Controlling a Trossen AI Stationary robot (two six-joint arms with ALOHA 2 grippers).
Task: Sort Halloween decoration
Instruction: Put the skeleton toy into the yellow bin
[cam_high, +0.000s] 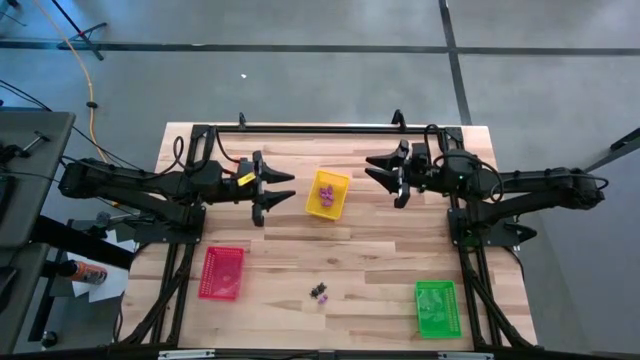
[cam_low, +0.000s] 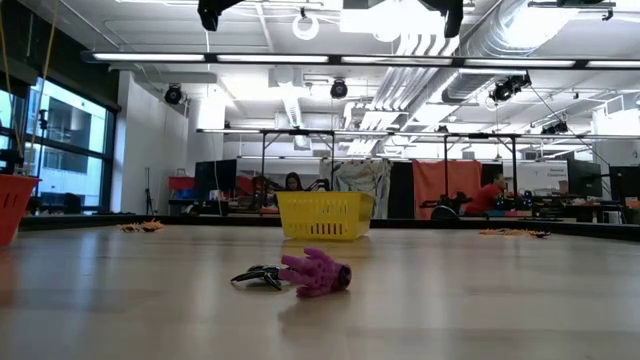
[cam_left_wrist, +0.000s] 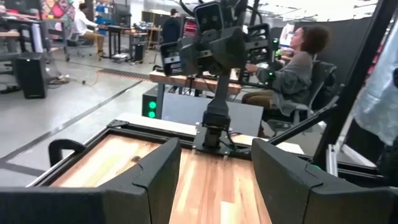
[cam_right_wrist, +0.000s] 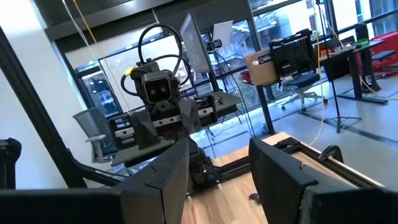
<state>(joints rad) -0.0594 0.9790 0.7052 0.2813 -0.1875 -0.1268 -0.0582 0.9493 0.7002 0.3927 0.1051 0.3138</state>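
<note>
While a few purple trinkets (cam_high: 326, 192) already sit in the yellow tray (cam_high: 340, 206) at table centre, sorting looks only partly done: a purple piece (cam_low: 316, 272) and a black one (cam_low: 258, 276) lie loose on the table (cam_high: 280, 250) near the front edge, btwn red tray (cam_high: 222, 272) & green tray (cam_high: 436, 307), both apparently empty. Left gripper (cam_high: 277, 189) and right gripper (cam_high: 378, 172) hover either side of the yellow tray, jaws apart, holding nothing.

Bright, even overhead strip lighting; soft shadows, blurred low-view foreground.
</note>
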